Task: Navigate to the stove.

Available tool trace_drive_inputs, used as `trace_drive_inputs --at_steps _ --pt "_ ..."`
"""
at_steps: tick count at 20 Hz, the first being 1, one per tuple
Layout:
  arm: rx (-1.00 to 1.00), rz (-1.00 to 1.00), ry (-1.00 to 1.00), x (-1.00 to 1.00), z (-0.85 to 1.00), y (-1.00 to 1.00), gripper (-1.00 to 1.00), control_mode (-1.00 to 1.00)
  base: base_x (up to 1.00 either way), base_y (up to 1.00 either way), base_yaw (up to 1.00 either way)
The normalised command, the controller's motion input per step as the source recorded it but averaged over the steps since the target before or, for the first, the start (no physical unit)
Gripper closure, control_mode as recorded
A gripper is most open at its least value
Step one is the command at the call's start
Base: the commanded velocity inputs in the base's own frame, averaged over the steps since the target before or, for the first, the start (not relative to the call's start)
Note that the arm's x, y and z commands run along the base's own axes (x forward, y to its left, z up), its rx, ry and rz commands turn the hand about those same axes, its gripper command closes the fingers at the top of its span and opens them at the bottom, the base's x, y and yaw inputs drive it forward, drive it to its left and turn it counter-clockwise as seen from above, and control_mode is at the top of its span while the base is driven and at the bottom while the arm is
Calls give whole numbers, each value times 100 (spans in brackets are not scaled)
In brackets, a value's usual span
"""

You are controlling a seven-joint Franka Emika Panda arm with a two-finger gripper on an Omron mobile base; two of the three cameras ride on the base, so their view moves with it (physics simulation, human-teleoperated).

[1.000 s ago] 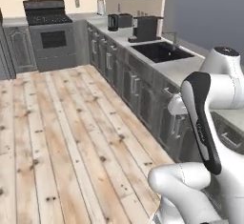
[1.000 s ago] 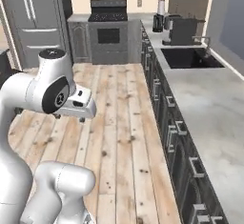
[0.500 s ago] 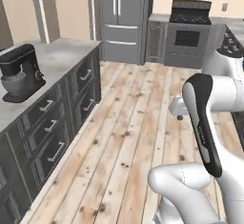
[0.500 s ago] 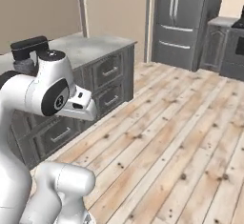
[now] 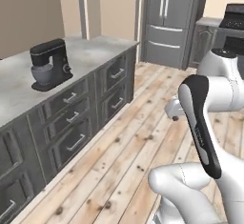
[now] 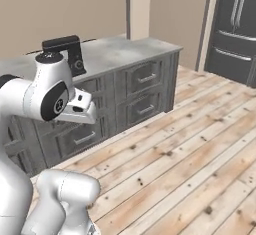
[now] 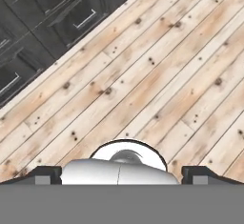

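Observation:
The stove (image 5: 234, 24) is a dark range cut off by the top right edge of the left base view, partly behind my arm, with a grey cabinet (image 5: 205, 39) to its left. My gripper (image 7: 122, 174) is open and holds nothing, its dark fingertips (image 7: 46, 173) wide apart above the wooden floor. The hand (image 5: 173, 110) hangs folded in front of the arm, over the floor beside the island.
A grey island counter (image 5: 95, 51) with dark drawers runs along the left, bearing a black stand mixer (image 5: 48, 65). The tall grey double-door fridge (image 5: 167, 20) stands at the far end. Light wooden floor (image 6: 190, 154) stretches between them. In the hand view, dark drawers (image 7: 71, 13) are at the top left.
The base has turned, so both views have swung. The stove slid to the right edge of the left view and left the right view. The island and mixer now sit further right.

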Motion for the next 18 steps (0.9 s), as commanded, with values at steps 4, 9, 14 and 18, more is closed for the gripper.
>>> trace_drive_inputs --at_steps 4,9,14,18 --pt "0 0 0 0 0 0 -100 100 98 -100 -3" --pt "0 0 0 0 0 0 -100 100 100 -100 -16" --pt "0 0 0 0 0 0 -100 100 100 -100 -15" --pt "0 0 0 0 0 0 -100 100 100 -93 -11"
